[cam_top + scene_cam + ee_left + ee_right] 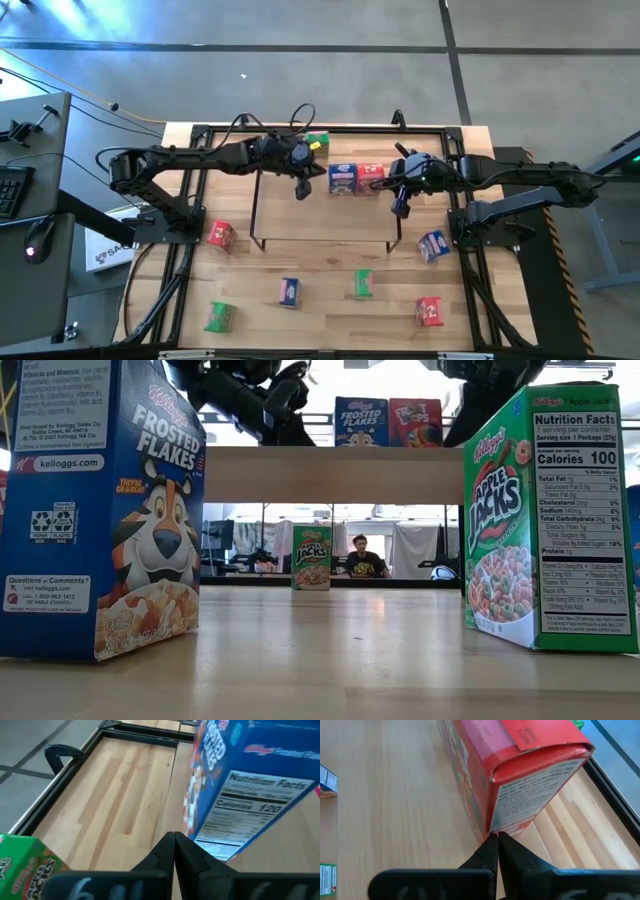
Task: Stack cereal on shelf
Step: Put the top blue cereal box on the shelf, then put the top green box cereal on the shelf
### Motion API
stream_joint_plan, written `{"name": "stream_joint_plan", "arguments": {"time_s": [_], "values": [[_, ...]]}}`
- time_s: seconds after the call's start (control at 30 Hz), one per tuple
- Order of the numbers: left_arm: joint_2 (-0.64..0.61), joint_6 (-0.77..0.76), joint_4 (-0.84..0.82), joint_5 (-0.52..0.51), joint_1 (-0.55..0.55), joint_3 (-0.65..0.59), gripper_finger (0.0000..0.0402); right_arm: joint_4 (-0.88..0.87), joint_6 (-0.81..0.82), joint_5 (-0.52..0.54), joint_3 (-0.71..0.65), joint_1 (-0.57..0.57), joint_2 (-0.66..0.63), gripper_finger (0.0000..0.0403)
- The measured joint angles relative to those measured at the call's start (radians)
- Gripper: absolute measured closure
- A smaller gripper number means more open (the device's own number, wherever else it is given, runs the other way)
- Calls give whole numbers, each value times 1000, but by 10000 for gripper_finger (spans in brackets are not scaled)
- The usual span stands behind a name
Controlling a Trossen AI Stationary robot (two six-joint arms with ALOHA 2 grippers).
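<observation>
While both arms reached over the shelf, a blue cereal box and a red cereal box stood side by side on its wood top, with a green box behind. The left gripper hung pinched closed, empty, beside the blue box. The right gripper, also closed and empty, sat just beside the red one. Six more boxes lay scattered on the table.

The table is pale wood planks, smooth and matt, like the shelf top, which sits on thin black metal rods. The cereal boxes are printed cardboard with a slight sheen. Gripper fingers look matt black plastic
</observation>
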Motion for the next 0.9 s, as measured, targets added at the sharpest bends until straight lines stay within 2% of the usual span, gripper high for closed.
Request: {"name": "stream_joint_plan", "arguments": {"time_s": [0.3,0.47,0.57,0.7,0.9], "values": [[-73,91,-55,44,80,4,399,6,-15,-11,0,0,-8,403],[-62,169,-270,70,186,112,400,9,-52,-10,0,0,-59,403],[-21,200,-319,73,236,155,396,9,-67,-3,0,0,-87,402],[36,255,-313,54,285,194,359,8,-68,6,0,0,-96,394],[126,311,-337,58,315,230,264,-4,-61,-12,0,0,-95,373]]}}
